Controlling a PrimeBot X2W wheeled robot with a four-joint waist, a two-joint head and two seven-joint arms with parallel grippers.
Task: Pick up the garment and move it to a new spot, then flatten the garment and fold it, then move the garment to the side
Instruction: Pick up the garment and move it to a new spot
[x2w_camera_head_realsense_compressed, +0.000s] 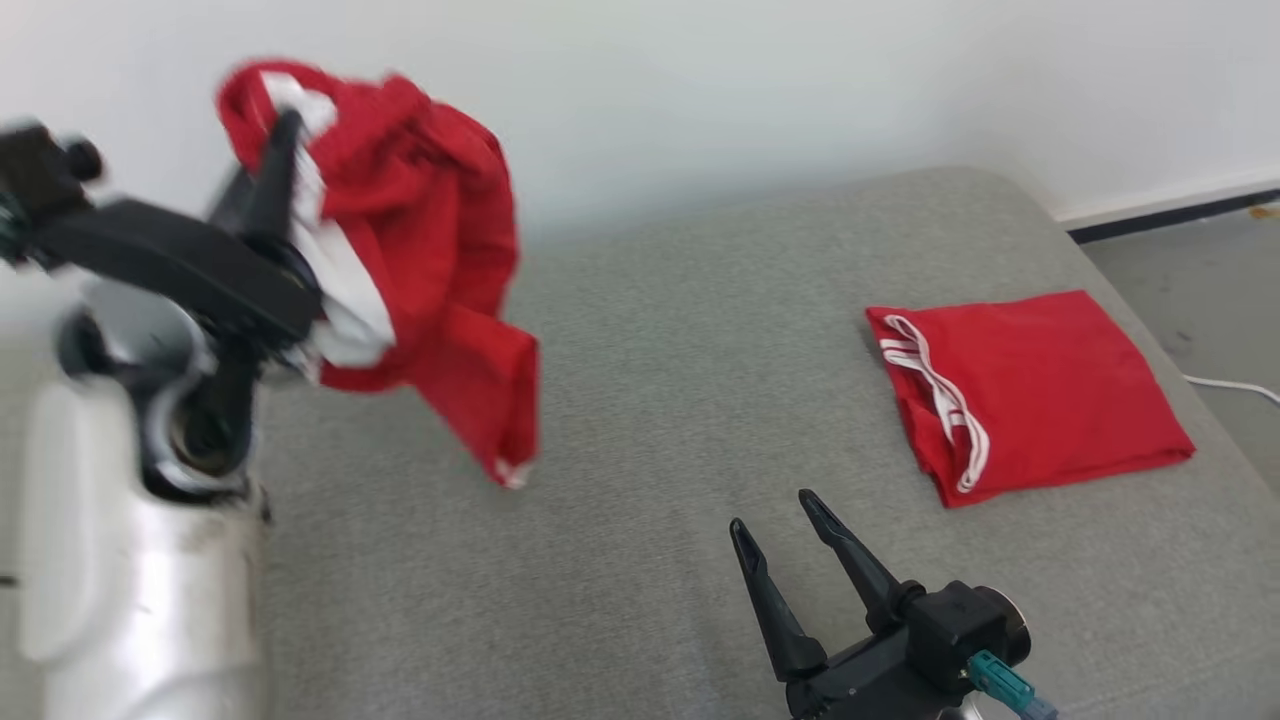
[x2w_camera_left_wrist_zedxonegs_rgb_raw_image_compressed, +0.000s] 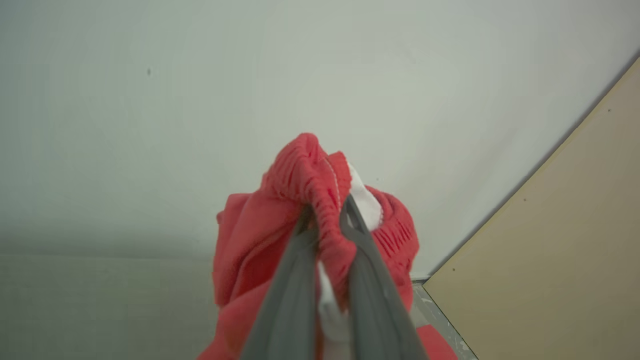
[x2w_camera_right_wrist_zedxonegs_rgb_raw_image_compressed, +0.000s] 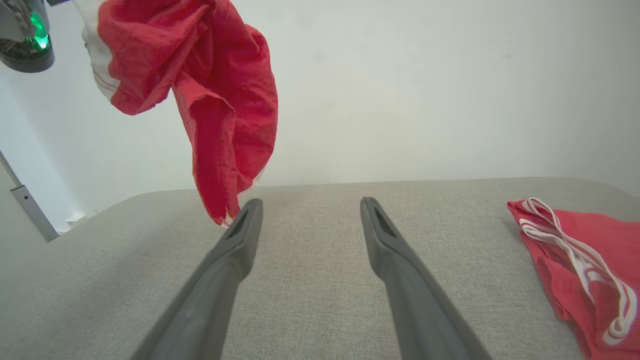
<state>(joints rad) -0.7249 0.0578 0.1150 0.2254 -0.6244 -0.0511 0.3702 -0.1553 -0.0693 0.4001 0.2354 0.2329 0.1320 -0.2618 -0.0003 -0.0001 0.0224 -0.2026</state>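
Two red items here. Bunched garment (x2w_camera_head_realsense_compressed: 430, 220) hangs from L fingers (x2w_camera_left_wrist_zedxonegs_rgb_raw_image_compressed: 360, 235), pinched shut on its elastic waistband so the rest dangles clear above the grey pad (x2w_camera_head_realsense_compressed: 680, 350) (bed or sofa, can't tell). Mid-carry imo. R fingers (x2w_camera_head_realsense_compressed: 850, 550) spread wide, empty, low over pad, prob. waiting to catch the hem. Folded garment (x2w_camera_head_realsense_compressed: 1040, 385) sits far right.

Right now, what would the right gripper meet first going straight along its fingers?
Likely nothing near: the right gripper points across the grey cushion toward the wall. The hanging garment sits left of that line, the folded garment right.
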